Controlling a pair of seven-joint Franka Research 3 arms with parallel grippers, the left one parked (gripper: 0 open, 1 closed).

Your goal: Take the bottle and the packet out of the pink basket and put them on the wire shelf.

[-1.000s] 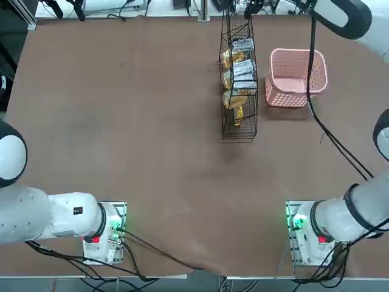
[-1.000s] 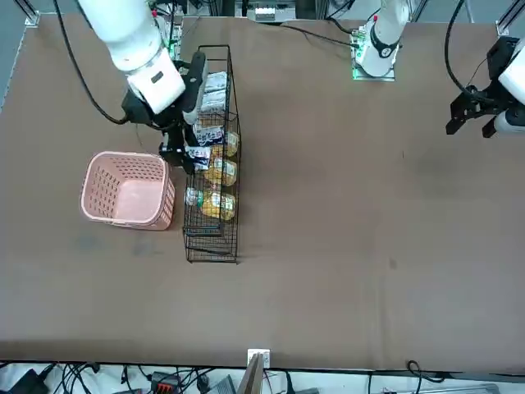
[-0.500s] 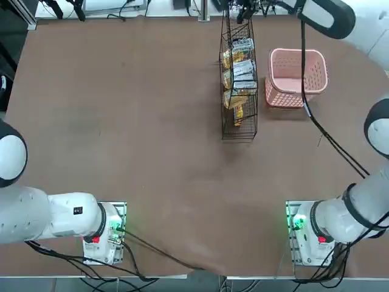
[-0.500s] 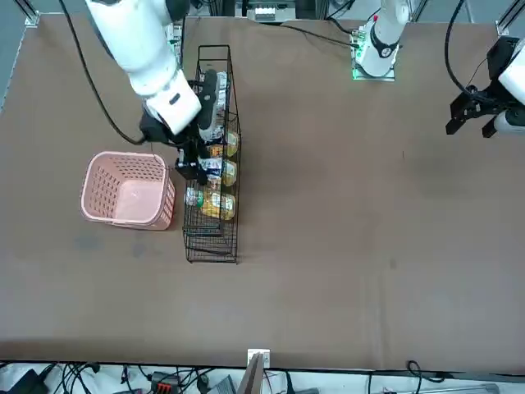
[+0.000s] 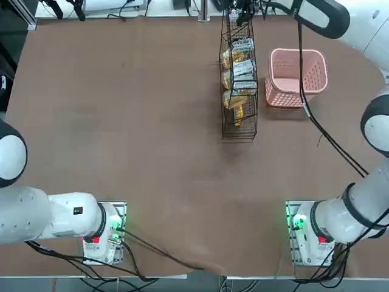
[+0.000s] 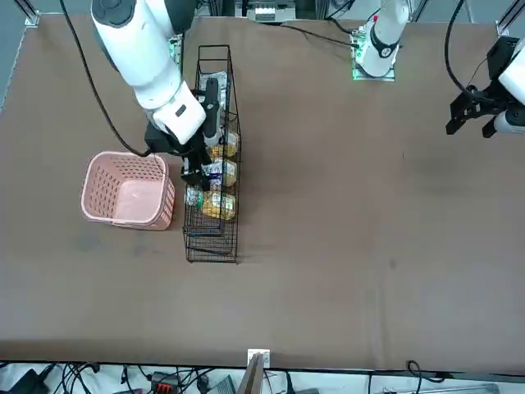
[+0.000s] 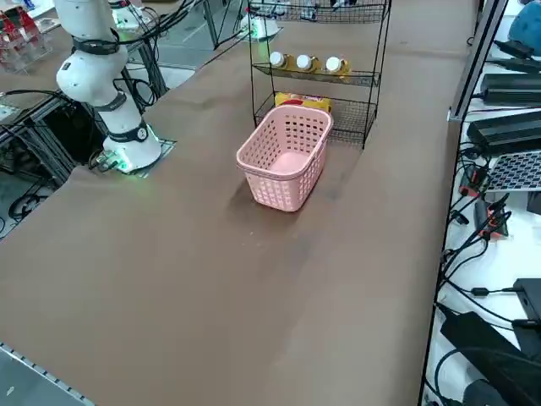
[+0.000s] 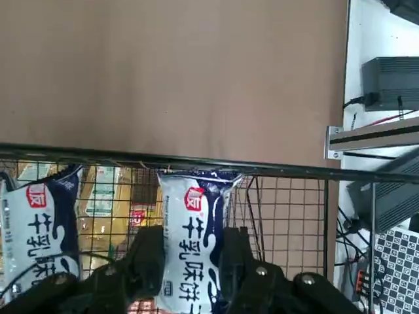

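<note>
The right end effector (image 8: pixel 190 258) is clamped on the packet (image 8: pixel 194 232), its two black fingers (image 8: pixel 149 256) pressing the flat white-and-navy wrapper from both sides. It holds the packet at the top tier of the wire shelf (image 6: pixel 215 164), just beside a second matching packet (image 8: pixel 36 226) lying on that tier. Bottles (image 7: pixel 303 63) with white caps stand in a row on a lower tier. The pink basket (image 5: pixel 296 76) sits just beside the shelf, near the bench's far edge, with nothing visible inside.
</note>
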